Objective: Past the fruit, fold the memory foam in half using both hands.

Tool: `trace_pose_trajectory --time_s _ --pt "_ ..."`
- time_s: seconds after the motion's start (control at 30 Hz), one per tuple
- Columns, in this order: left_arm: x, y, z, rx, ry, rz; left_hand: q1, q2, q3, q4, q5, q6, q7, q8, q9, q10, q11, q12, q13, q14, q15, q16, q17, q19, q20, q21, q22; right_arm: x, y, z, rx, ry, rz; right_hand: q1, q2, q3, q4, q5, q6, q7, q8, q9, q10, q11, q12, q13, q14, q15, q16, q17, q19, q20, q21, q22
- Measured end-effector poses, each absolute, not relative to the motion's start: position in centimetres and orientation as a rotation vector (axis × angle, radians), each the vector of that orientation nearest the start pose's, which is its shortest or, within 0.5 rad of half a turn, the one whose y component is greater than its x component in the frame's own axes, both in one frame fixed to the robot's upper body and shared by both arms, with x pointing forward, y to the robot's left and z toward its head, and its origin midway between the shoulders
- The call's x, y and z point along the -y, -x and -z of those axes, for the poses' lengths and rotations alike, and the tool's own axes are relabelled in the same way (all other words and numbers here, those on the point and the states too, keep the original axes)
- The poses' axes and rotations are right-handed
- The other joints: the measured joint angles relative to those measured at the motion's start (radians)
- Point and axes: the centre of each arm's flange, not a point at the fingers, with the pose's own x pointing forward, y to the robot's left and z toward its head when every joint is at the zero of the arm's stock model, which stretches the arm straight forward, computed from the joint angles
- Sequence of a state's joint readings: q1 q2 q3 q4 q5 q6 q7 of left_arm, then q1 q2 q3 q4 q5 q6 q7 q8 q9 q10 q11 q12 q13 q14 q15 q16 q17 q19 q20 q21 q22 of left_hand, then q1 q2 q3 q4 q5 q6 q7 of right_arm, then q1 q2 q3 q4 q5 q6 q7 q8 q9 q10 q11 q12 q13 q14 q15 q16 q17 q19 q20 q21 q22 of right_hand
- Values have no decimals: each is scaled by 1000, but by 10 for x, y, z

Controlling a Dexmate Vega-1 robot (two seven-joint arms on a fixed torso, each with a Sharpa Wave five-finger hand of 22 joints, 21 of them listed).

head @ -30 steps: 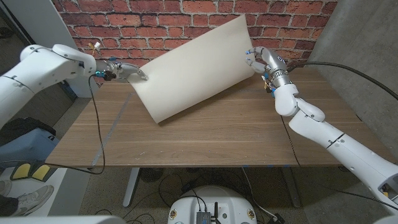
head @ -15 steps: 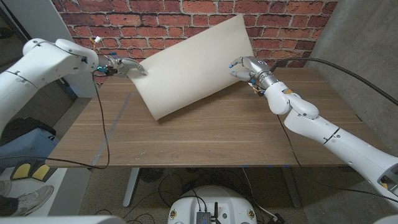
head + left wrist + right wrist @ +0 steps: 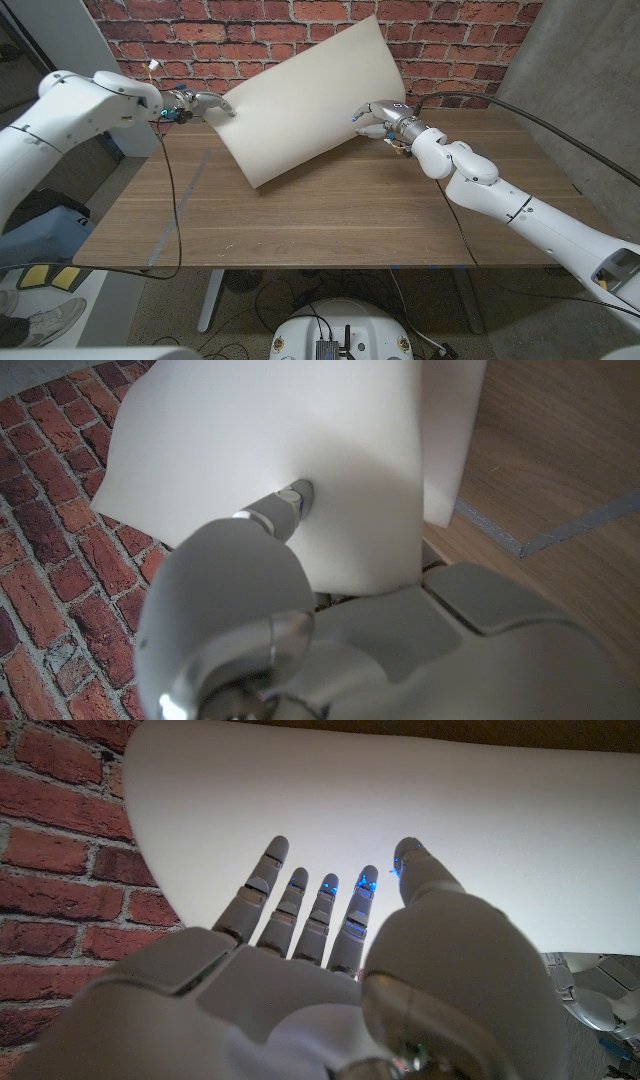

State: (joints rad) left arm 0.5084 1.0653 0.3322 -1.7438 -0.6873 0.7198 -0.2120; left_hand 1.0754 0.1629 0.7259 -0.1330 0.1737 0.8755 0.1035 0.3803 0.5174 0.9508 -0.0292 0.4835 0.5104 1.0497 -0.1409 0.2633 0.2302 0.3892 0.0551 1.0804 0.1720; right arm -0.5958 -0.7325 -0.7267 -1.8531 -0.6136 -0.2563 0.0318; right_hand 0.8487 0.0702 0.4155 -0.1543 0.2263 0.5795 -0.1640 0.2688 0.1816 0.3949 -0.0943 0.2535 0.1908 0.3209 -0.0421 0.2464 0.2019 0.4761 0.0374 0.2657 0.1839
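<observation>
Foam sheet: a big cream foam sheet (image 3: pixel 305 100) stands tilted over the far part of the worktop (image 3: pixel 330 215). Its low corner touches the wood near the middle. Its high corner points up in front of the brick wall (image 3: pixel 460 45).

Where it is: the foam sheet is between the two robot hands, with one at each side edge.

Left robot hand: the left robot hand (image 3: pixel 203 104) is at the sheet's left edge, up off the worktop. In the left wrist view the left robot hand (image 3: pixel 300 630) is right against the foam sheet (image 3: pixel 270 450), and a finger (image 3: pixel 282 508) pokes into it. The edge of the sheet seems to sit inside this robot hand, so it looks clamped on the foam.

Right robot hand: the right robot hand (image 3: pixel 378 118) is at the lower right side of the sheet. In the right wrist view the fingers (image 3: pixel 318 915) are straight and a little apart, and they are in front of the face of the foam sheet (image 3: pixel 400 810). I cannot tell if this robot hand touches the sheet or is only near it.

Worktop: it is brown wood, and a grey stripe (image 3: pixel 185 205) runs along its left part.
</observation>
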Motion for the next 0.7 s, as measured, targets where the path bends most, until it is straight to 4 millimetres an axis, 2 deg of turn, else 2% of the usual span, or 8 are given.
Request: trace_pose_trajectory --time_s 0.2,0.3,0.43,0.57,0.7 --pt "-390 -559 -172 126 -515 126 -3 3 1 1 0 0 0 -7 0 0 0 0 0 -1 2 0 5 0 0 0 0 132 -584 -92 809 1487 -18 -14 24 -16 16 0 -53 -7 -42 2 -50 3 -35 0 -50 1 -17 1 -17 4 -12 0" --pt "-389 -557 -172 113 -525 111 -3 3 1 1 0 9 1 -11 -3 0 0 0 0 -1 2 0 5 0 0 0 0 126 -586 -93 816 1492 -36 -37 19 -39 27 0 -85 -12 -61 3 -72 1 -47 0 -74 3 -21 1 -24 10 -18 -1" --pt "-387 -555 -173 97 -539 97 -3 3 1 1 -1 9 2 -12 -4 0 0 0 0 -1 2 0 5 0 0 0 0 116 -590 -92 831 1496 -62 -89 20 -78 50 0 -157 -24 -89 3 -134 -6 -69 0 -116 2 -37 1 -56 21 -38 -3" --pt "-386 -553 -174 83 -557 84 -3 3 1 1 -1 9 2 -18 -4 0 0 0 0 -1 2 0 5 0 0 0 0 110 -592 -91 844 1495 -73 -124 34 -108 67 0 -228 -32 -92 7 -192 -13 -73 0 -164 4 -46 1 -98 23 -56 -3" --pt "-383 -552 -175 67 -581 71 -3 3 1 1 -3 9 2 -19 -8 0 0 0 0 -3 0 0 6 0 0 0 0 102 -594 -93 875 1489 -78 -159 62 -127 85 0 -275 -44 -92 7 -223 -35 -73 0 -204 5 -52 1 -129 14 -66 -3"
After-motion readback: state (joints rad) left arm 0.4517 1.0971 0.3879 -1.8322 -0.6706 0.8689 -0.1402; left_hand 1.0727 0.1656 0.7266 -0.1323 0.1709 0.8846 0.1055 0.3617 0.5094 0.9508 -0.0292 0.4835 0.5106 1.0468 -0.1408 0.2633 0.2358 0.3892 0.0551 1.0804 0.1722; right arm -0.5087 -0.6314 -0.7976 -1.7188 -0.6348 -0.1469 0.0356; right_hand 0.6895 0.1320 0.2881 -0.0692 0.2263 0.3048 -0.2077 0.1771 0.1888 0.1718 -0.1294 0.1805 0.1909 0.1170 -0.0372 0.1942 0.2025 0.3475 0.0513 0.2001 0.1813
